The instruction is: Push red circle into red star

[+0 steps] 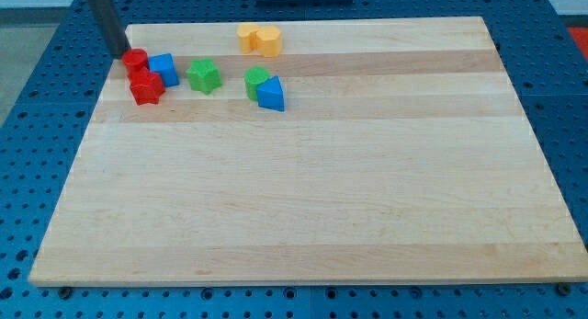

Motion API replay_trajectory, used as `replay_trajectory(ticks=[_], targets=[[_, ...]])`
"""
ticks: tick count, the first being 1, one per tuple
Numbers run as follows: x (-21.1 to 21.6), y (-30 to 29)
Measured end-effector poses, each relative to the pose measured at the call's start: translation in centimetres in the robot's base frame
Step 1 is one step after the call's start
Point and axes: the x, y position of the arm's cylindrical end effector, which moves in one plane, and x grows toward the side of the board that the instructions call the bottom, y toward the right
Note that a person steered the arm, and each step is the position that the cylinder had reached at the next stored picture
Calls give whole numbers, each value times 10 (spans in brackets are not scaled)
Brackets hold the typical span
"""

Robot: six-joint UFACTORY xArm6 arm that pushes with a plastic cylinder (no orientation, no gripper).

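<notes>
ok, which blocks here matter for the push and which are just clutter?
In the job:
- red circle, top left
- red star, touching it just below
- my tip, at the circle's upper-left edge

Lying about:
- blue block
- green block
- green block against blue block
- two yellow blocks

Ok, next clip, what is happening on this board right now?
A robot arm's rod is working at the board's top left corner. My tip sits at the upper left edge of the red circle, which lies just above the red star, apparently touching it. A blue block sits right beside them. Further to the view's right are a green block, a green and blue pair, and two yellow blocks at the top.
</notes>
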Motion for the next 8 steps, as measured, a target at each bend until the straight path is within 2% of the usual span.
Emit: replay_trajectory(ticks=[2,3,4,6,8], targets=[[47,27],[90,27],[102,23],[18,10],[10,64]])
